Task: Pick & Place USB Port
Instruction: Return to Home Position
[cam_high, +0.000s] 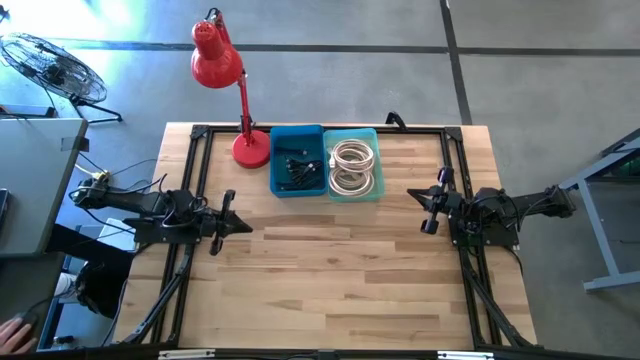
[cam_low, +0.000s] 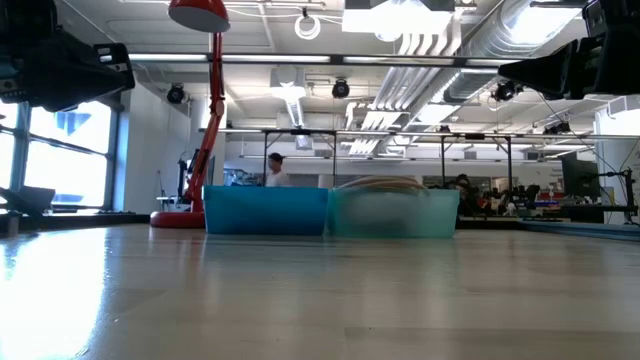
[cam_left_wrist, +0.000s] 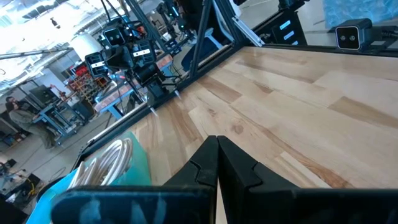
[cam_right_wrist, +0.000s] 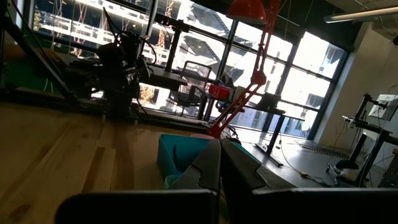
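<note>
One blue bin (cam_high: 297, 130) holds black cable (cam_high: 298, 172), green bin (cam_high: 352, 133) coils (cam_high: 352, 165); left tool (cam_left_wrist: 217, 142), right tool (cam_right_wrist: 220, 144) closed, empty.

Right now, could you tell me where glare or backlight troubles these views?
High view: glare washes the floor by the fan. Low view: window light sheens the table. Right wrist view: bright windows leave the lamp and the left arm backlit. Left wrist view: glare at the upper left.

Wooden table (cam_high: 330, 280) bears lamp (cam_high: 250, 150), blue bin (cam_high: 297, 192), green bin (cam_high: 353, 196).
</note>
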